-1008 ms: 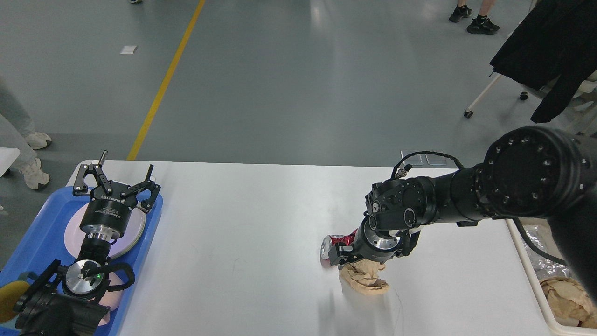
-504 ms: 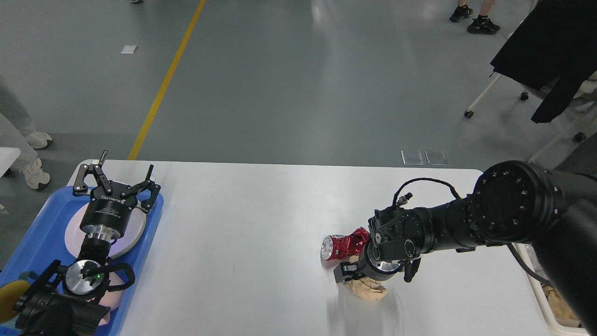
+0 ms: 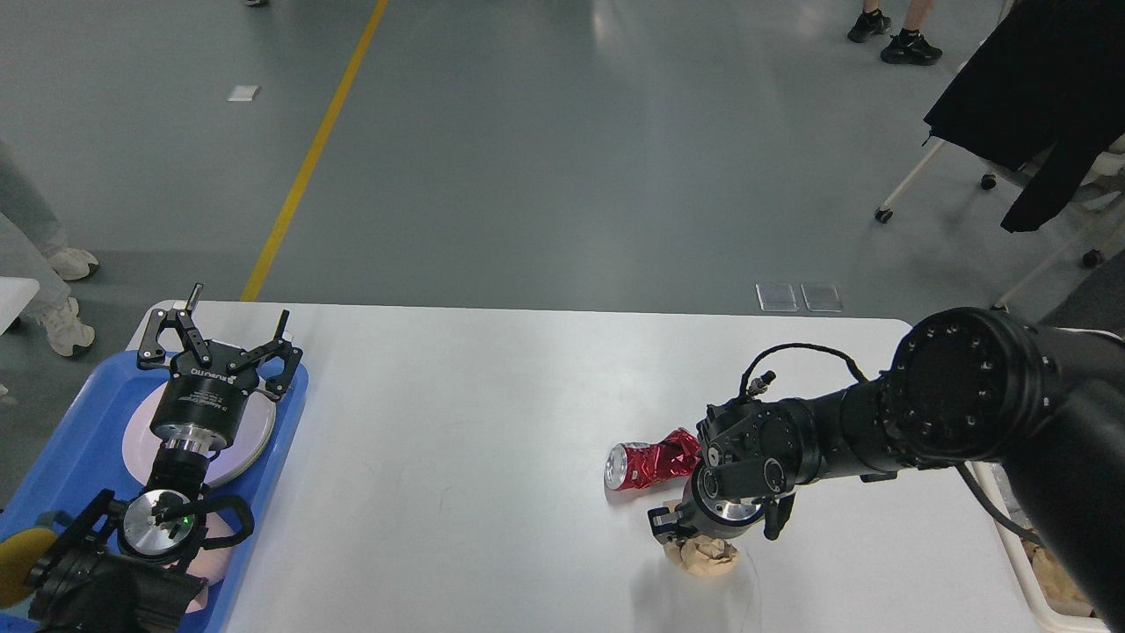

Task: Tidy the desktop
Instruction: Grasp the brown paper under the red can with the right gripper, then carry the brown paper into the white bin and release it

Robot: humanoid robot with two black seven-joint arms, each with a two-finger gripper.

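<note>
The white desktop (image 3: 492, 422) holds a crushed red can (image 3: 650, 463) and, just in front of it, a crumpled brown paper ball (image 3: 703, 556). My right gripper (image 3: 710, 536) points down onto the paper ball, with its knuckles on either side of it. The fingertips are hidden under the wrist, so I cannot tell whether they hold the paper. The can lies apart, just left of the right wrist. My left gripper (image 3: 220, 338) is open and empty above a white plate (image 3: 255, 431) at the far left.
A blue tray (image 3: 79, 440) at the table's left edge holds the plate and a yellow thing (image 3: 13, 563). A cream-white bin (image 3: 1024, 563) with brown paper in it stands past the right edge. A chair with a black coat (image 3: 1037, 97) stands at the back right.
My right gripper has moved toward me and down, off the red can and onto the paper ball. The can now shows fully. The left arm has not moved.
</note>
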